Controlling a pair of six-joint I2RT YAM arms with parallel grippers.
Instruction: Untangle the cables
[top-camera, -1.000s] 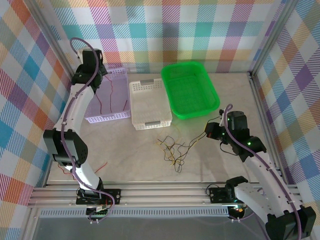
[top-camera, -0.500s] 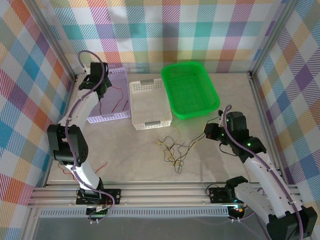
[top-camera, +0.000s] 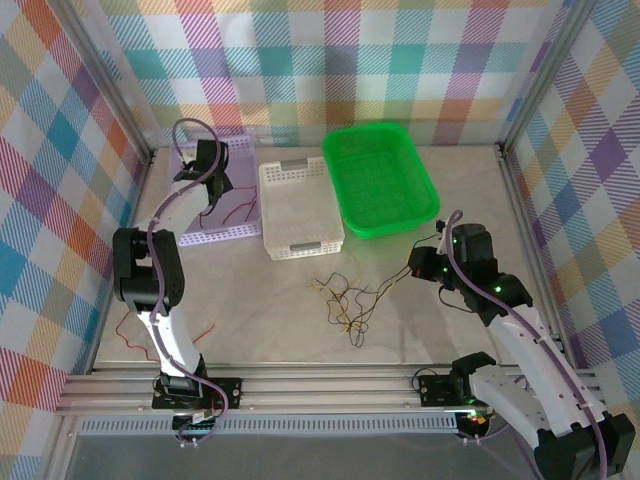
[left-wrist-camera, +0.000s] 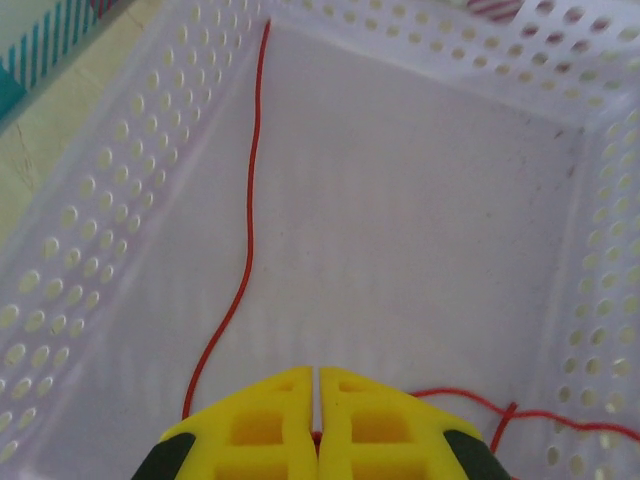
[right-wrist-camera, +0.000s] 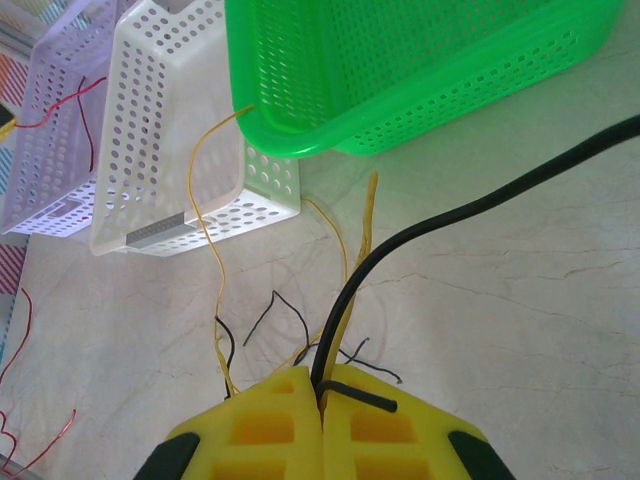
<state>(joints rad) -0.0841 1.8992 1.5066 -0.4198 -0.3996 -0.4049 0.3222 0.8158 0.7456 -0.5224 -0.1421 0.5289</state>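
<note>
Your pale marbled tabletop (top-camera: 250, 300) carries three perforated plastic baskets at the far side: a lilac basket (top-camera: 215, 237), a white basket (top-camera: 305, 246) just beside it, and a green basket (top-camera: 395, 228). A tangle of thin black and yellow wires (top-camera: 345, 295) lies mid-table, and a loose red wire (top-camera: 207, 330) lies front left.

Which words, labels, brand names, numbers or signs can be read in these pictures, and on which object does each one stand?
No text can be read in any view.
grey plate on the white basket: no letters visible on it.
small pale patch below the left arm's base: too small to read.
</note>
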